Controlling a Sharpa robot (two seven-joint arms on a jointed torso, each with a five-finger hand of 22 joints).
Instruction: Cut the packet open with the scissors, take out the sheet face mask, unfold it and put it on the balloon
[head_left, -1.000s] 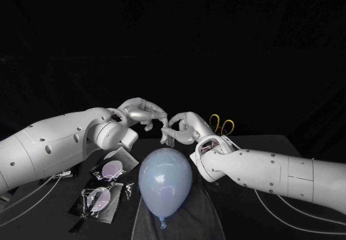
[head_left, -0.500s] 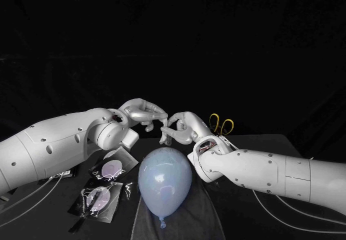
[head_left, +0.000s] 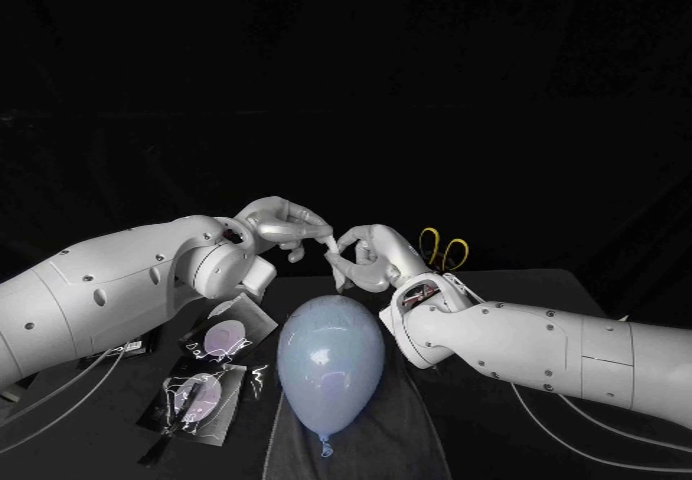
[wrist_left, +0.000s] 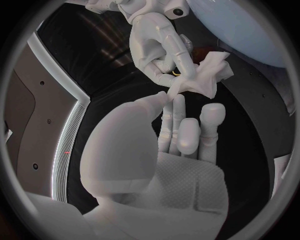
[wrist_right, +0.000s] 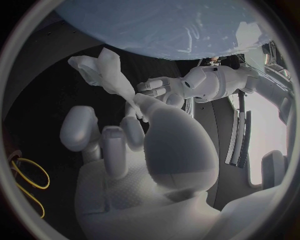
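Observation:
A pale blue balloon (head_left: 332, 362) lies on a dark cloth (head_left: 397, 425) at the table's front, its knot toward me. Just beyond it, my left hand (head_left: 289, 225) and right hand (head_left: 368, 257) meet fingertip to fingertip. Between them is the crumpled white sheet mask (head_left: 333, 244), still folded. In the left wrist view my left hand (wrist_left: 178, 132) pinches a corner of the mask (wrist_left: 205, 77) while the right hand (wrist_left: 156, 45) grips it from the other side. The right hand (wrist_right: 134, 145) pinches the mask (wrist_right: 100, 70) near the balloon (wrist_right: 169, 25). Yellow-handled scissors (head_left: 444, 249) lie behind the right hand.
Two pieces of the cut packet lie left of the balloon, one (head_left: 221, 341) nearer the left arm, the other (head_left: 195, 400) toward the front. The table's grey edge (head_left: 555, 280) shows at the right. Cables hang under both arms.
The right hand has barely moved. The balloon, scissors and packet pieces have stayed put.

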